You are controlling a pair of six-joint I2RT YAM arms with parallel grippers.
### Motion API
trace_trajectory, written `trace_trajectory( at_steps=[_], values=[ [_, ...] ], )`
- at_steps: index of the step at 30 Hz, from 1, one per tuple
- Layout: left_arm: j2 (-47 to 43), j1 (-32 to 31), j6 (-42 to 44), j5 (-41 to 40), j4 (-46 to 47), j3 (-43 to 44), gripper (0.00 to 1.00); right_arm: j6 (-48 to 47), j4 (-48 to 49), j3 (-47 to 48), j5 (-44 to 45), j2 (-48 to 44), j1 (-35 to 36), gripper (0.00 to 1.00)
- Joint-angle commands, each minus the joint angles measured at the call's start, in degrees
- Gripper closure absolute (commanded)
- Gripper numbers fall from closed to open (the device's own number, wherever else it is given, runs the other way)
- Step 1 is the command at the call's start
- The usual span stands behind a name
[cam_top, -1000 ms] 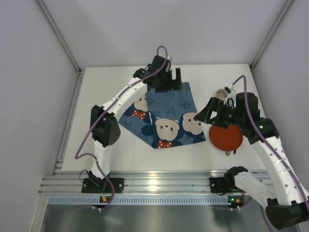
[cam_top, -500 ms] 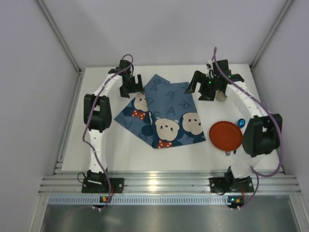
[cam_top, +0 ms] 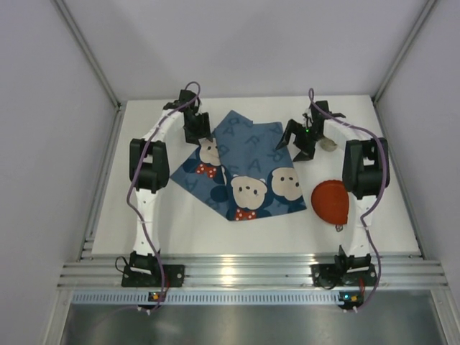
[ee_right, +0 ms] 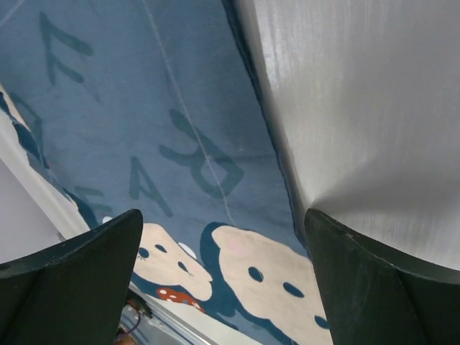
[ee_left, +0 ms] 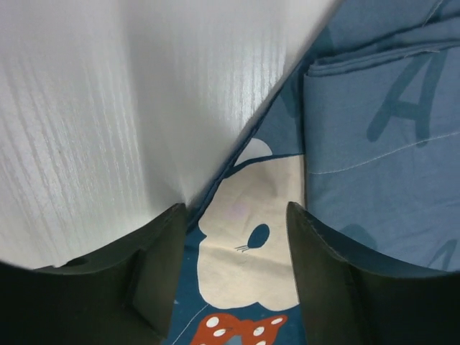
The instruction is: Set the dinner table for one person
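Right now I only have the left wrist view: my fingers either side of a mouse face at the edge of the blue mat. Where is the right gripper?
Observer: The right gripper hangs over the blue mat's right edge, near its far corner. Its jaws are wide open and hold nothing.
Operator: Any dishes out yet?
Observer: One red plate lies on the table just right of the mat, not on it.
Operator: Is the mat square to the table?
Observer: No, it lies skewed, with one corner pointing toward the table's near edge.
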Motion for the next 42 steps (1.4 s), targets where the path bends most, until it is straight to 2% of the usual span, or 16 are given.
trace_trajectory(
  at_steps=[1,3,6,8,9,10,12,13,14,15,16,17,24,29,34,42],
  values=[
    [1.10,0.24,-0.37,4.06,0.69,-1.83,0.39,-0.13,1.93,2.97,-3.45,2.41,0.11,0.05],
    [0.22,0.24,-0.55,5.20,1.31,-4.19,0.48,0.14,2.29,2.88,-4.07,3.64,0.46,0.07],
    [-1.10,0.24,-0.11,6.87,2.28,-7.62,0.56,0.22,3.08,2.18,-4.68,4.52,1.08,0.11],
    [-1.28,0.24,0.24,7.84,2.02,-8.69,0.60,0.40,4.04,1.56,-5.38,4.78,1.78,0.16],
    [-1.54,0.24,0.24,8.19,1.93,-9.82,0.65,0.66,4.40,0.95,-5.56,4.87,2.04,0.20],
    [-1.63,0.24,0.16,8.89,2.01,-10.44,0.68,0.66,4.75,0.60,-5.74,4.96,2.31,0.30],
    [-1.98,0.24,-0.20,9.34,2.27,-12.02,0.76,0.75,5.28,0.16,-6.27,5.49,3.19,0.42],
    [-2.16,0.24,-0.46,9.51,2.45,-12.47,0.86,0.84,5.28,0.15,-6.53,5.66,3.28,0.57],
    [-2.25,0.24,-0.64,9.43,2.54,-12.82,0.91,0.84,5.28,0.24,-6.97,6.01,3.45,0.65],
    [-2.42,0.24,-0.81,9.17,2.54,-13.26,0.95,0.84,5.19,0.33,-7.14,6.19,3.54,0.73],
    [-2.42,0.24,-1.07,8.99,2.54,-13.26,0.99,0.58,5.10,0.50,-7.06,6.10,3.37,0.91],
    [-2.51,0.33,-1.25,8.55,2.45,-13.17,1.00,0.40,5.10,0.77,-6.54,6.02,3.28,0.98],
    [-5.40,2.96,-6.43,7.60,4.21,-16.93,1.00,2.07,3.52,3.58,-3.73,3.38,-0.06,1.00],
    [-11.46,8.75,-8.11,4.24,6.40,-24.49,1.00,2.07,-0.34,3.76,4.08,-0.13,-5.14,1.00],
    [-16.30,14.21,-6.18,2.23,6.06,-29.16,1.00,1.46,-3.33,5.07,7.35,-1.46,-9.20,1.00],
    [-20.87,14.57,-6.79,-1.38,6.06,-32.24,1.00,1.46,-4.04,4.81,7.79,-1.19,-9.38,1.00]
  ],
)
